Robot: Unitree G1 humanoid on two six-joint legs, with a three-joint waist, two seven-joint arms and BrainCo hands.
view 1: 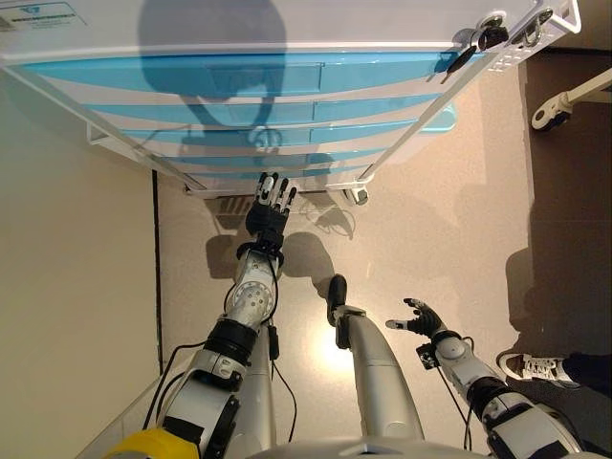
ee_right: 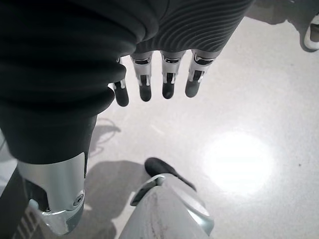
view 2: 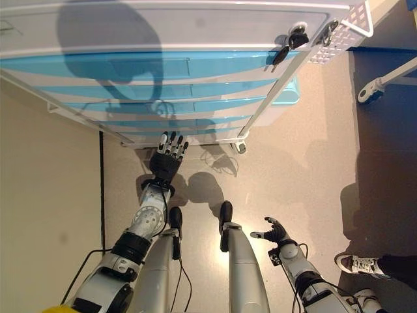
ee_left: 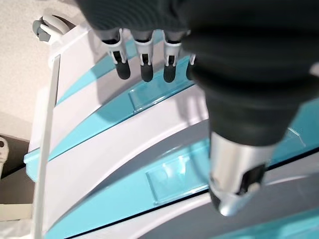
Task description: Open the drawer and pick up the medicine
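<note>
A white cabinet (view 1: 287, 29) with several light-blue drawers (view 1: 239, 110) stands before me; all drawers look shut. Each drawer front has a clear recessed handle (ee_left: 169, 179). My left hand (view 1: 271, 208) is open, fingers straight, reaching toward the lowest drawers without touching them; its fingers (ee_left: 144, 62) show close before a drawer front (ee_left: 99, 109) in the left wrist view. My right hand (view 1: 421, 317) hangs open and empty low on the right, over the floor (ee_right: 239, 124). No medicine shows in any view.
Keys (view 1: 478, 40) hang in a lock at the cabinet's top right corner. The cabinet stands on small castors (view 1: 358, 196). A white wheeled leg (view 1: 564, 103) shows at right. A person's shoe (view 1: 535, 367) stands at lower right. A dark floor line (view 1: 155, 268) runs along the left.
</note>
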